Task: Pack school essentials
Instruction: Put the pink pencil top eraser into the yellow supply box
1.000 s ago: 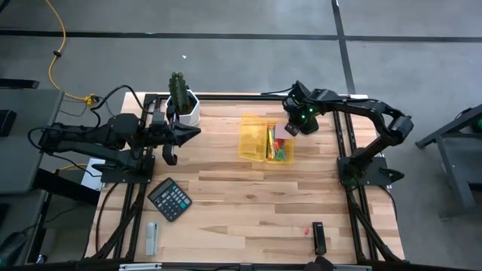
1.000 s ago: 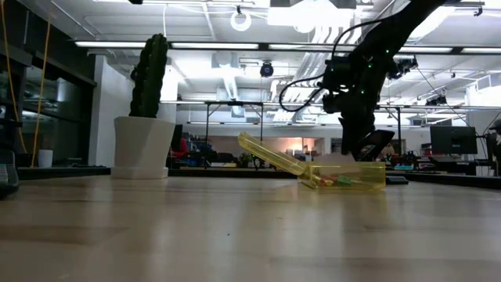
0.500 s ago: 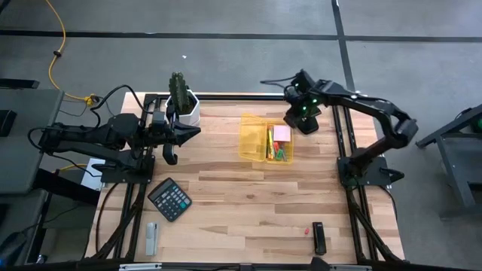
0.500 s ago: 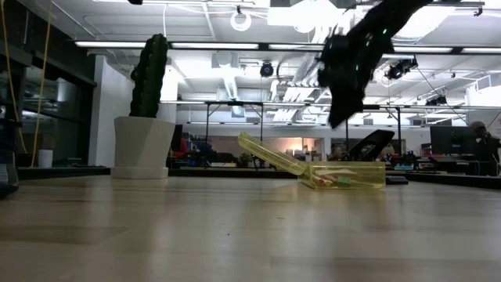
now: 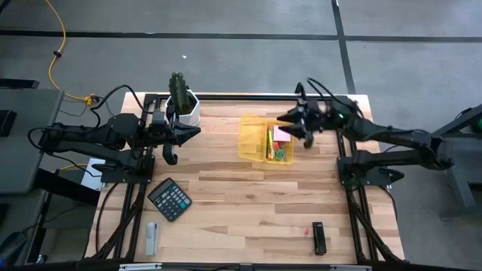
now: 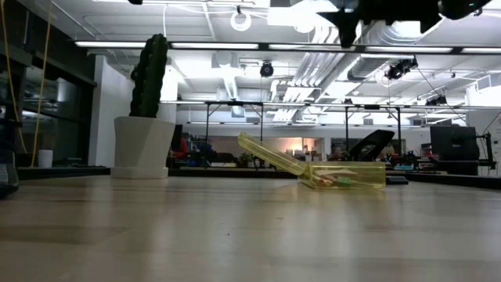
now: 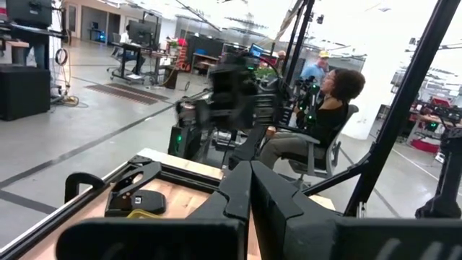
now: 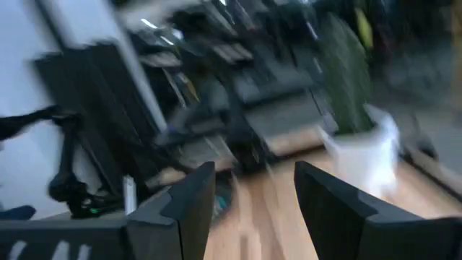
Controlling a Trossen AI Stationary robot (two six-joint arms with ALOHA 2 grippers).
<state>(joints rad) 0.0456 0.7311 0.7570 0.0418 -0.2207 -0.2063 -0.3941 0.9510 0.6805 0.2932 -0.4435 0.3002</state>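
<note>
1. High view: the right claw point(image 5: 292, 125) hangs over the far side of the wooden surface point(image 5: 248, 211), fingers about half open and holding nothing. Just beside its tips lies the open yellow case point(image 5: 254, 136), with the pink sticky-note pad point(image 5: 282, 133) and the small coloured pieces point(image 5: 280, 153) inside the half nearest the claw. The left claw point(image 5: 190, 132) waits well apart from the case, fingers shut and empty, with the potted cactus point(image 5: 181, 98) close beside it. The dark calculator point(image 5: 169, 199) and the small grey bar point(image 5: 151, 238) lie towards the near edge, far from both claws.
2. Low view: the yellow case point(image 6: 344, 174) rests on the surface with its lid tilted up and open; green and red bits show through its wall. The right arm is high above it, only partly in frame.
3. Left wrist view: the left claw's fingers point(image 7: 238, 191) meet, pressed together. A seated person point(image 7: 317, 126) shows in the room beyond.
4. Right wrist view: the right claw's two fingers point(image 8: 191, 198) stand partly apart, nothing between them; the scene beyond is smeared.
</note>
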